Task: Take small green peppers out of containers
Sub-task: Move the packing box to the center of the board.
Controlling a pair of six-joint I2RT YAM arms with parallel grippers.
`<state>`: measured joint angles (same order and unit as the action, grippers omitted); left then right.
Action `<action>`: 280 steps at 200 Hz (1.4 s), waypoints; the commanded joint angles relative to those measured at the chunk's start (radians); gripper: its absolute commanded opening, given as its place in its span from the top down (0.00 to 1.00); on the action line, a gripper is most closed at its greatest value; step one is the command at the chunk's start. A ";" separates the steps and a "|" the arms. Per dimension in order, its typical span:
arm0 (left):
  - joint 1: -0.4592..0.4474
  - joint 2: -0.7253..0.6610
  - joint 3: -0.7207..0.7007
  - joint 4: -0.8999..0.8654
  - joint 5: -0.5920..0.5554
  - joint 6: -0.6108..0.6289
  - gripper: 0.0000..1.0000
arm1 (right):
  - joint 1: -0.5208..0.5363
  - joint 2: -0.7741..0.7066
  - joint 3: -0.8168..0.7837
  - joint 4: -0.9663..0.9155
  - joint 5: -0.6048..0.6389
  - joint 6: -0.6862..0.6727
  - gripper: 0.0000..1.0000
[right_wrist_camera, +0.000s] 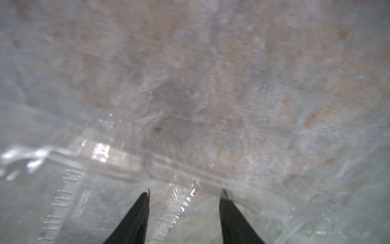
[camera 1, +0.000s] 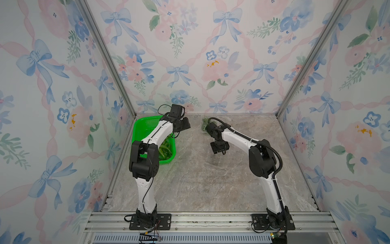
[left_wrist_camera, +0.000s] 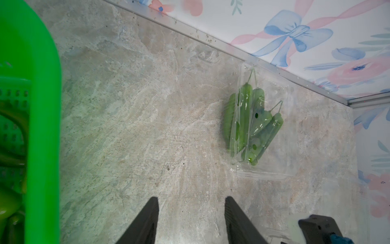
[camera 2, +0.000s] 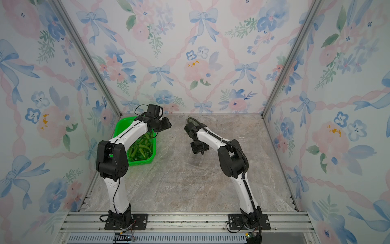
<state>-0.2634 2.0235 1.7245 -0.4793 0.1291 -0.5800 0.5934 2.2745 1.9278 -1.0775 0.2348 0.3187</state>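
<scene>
Hanging left pincer (left_wrist_camera: 192, 199) released, empty, between basket (left_wrist_camera: 42, 105) and container (left_wrist_camera: 285, 137) of peppers (left_wrist_camera: 245, 118), likely readying for reach. Hovering right pincer (right_wrist_camera: 184, 192) released over clear container (right_wrist_camera: 116, 152), probably for steadying.

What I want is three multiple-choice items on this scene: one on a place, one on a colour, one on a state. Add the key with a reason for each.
1. Where does the clear container that holds peppers lie?
A. Inside the basket
B. By the foot of the back wall
C. At the front rail

2. What colour is the basket?
A. Red
B. Blue
C. Bright green

3. How does the left gripper stand?
A. Open, nothing between its jaws
B. Shut on a pepper
C. Shut on a container

Key: 1 B, the left wrist view shows it close under the wall's bottom edge; 2 C, both top views show it bright green; 3 A, only bare table shows between its fingers.
</scene>
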 commanded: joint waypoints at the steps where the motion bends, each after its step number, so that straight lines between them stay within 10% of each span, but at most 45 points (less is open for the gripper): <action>1: -0.013 0.050 0.038 -0.010 0.019 -0.010 0.46 | -0.043 -0.028 0.011 -0.070 0.076 -0.034 0.46; 68: -0.024 0.140 0.127 -0.010 0.038 -0.021 0.46 | -0.132 -0.112 -0.081 -0.070 0.089 -0.045 0.43; 140: -0.024 0.231 0.257 -0.010 0.093 -0.030 0.44 | -0.180 -0.344 -0.112 0.199 -0.309 0.035 0.38; 192: -0.028 0.385 0.429 -0.007 0.159 -0.037 0.41 | -0.306 -0.086 0.034 0.701 -0.640 0.299 0.37; 236: -0.032 0.479 0.545 0.009 0.174 -0.049 0.39 | -0.314 0.198 0.414 0.603 -0.674 0.347 0.36; 280: -0.036 0.516 0.564 0.050 0.204 -0.068 0.37 | -0.315 0.268 0.436 0.631 -0.656 0.383 0.35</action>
<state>-0.2947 2.5076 2.2612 -0.4614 0.3000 -0.6308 0.2714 2.5332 2.3417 -0.4747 -0.4129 0.6678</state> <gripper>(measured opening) 0.628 0.651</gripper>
